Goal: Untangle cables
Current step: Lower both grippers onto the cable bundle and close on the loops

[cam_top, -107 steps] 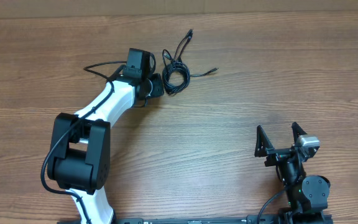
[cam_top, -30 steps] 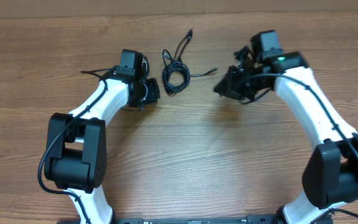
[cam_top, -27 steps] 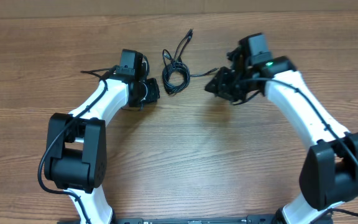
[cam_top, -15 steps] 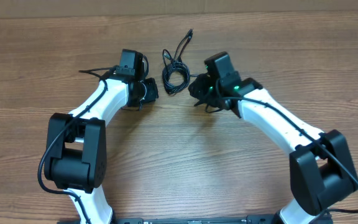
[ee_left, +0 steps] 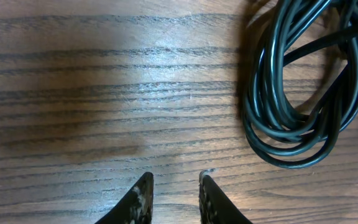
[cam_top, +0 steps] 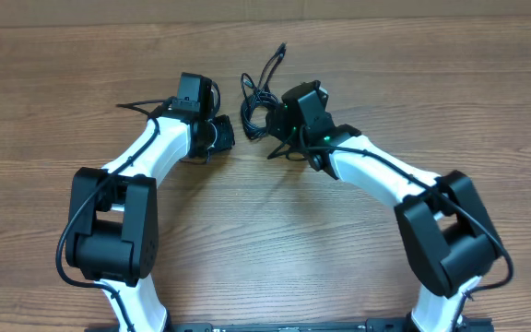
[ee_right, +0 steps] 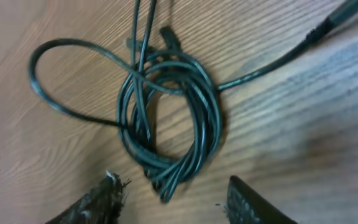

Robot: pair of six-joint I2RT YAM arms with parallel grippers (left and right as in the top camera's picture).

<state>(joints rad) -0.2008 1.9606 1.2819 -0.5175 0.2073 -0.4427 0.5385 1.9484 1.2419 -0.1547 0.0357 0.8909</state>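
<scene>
Right fingers [ee_right: 241, 202] spread wide, empty; near edge of cables [ee_right: 201, 118] sits between their tips, coiled on table [ee_right: 278, 162]; left fingers [ee_left: 142, 199] narrowly parted, empty, bundle off to one side; I judge cables light, limp, springy; I'd pinch loose outer loop, not dense bundle.
</scene>
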